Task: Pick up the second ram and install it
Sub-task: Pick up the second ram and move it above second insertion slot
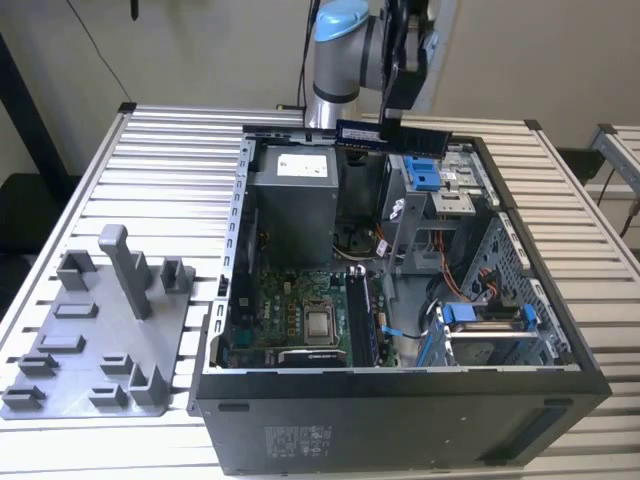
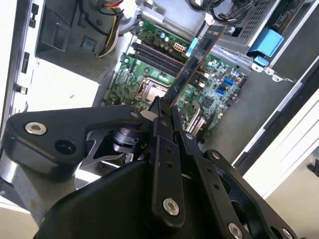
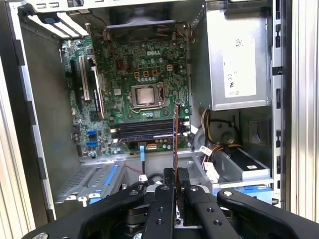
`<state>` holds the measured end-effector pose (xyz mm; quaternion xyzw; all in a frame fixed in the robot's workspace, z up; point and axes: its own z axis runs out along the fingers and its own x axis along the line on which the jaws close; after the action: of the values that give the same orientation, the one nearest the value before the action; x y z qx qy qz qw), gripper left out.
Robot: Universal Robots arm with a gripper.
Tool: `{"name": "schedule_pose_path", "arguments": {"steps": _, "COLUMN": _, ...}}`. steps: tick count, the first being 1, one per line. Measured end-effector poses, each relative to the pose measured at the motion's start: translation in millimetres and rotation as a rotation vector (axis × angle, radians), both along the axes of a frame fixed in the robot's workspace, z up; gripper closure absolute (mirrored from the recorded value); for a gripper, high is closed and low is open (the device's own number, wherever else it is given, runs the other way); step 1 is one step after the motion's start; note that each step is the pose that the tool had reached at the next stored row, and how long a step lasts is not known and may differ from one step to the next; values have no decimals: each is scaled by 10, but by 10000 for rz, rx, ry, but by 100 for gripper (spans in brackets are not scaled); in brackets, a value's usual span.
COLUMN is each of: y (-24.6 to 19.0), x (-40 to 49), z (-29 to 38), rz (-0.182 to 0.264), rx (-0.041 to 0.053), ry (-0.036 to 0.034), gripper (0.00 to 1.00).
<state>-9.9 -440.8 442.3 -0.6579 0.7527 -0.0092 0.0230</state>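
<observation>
Looking across the slatted metal table (image 1: 150, 170), we have the big black computer case (image 1: 400, 420) lying on its side with its open face up, taking up the middle and the exterior view's right. Behind it stands the arm (image 1: 340, 50), silver with a blue joint cap, reaching over the case's far edge. On the exterior view's left, just beside the case, sits the grey fixture tray (image 1: 90, 350) with its upright posts.

Inside the case we can see the grey power supply (image 1: 295, 200) at the far end, and nearer to us the green motherboard (image 1: 290, 310), lying flat on the case floor.

Now the gripper (image 1: 397, 118): it hangs above the far side of the case, and its black fingers are clamped tight on the second ram (image 1: 360, 133). The stick is in the air, on edge and roughly level, above the case's far edge, between the power supply and a blue drive latch (image 1: 425, 172), touching nothing but the fingers.

In the second wrist view the ram (image 2: 192, 59) juts out from the fingertips (image 2: 155, 119) over the board. In the first wrist view we see it edge-on, a thin line, with the dark memory slots (image 3: 144, 130) and the square processor socket (image 3: 146, 94) beyond.
</observation>
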Motion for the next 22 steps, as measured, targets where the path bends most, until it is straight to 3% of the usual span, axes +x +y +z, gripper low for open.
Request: {"name": "schedule_pose_path", "arguments": {"steps": 22, "y": 0, "x": -23, "z": -45, "rz": -2214, "rx": 0, "ry": 1, "gripper": 86}}
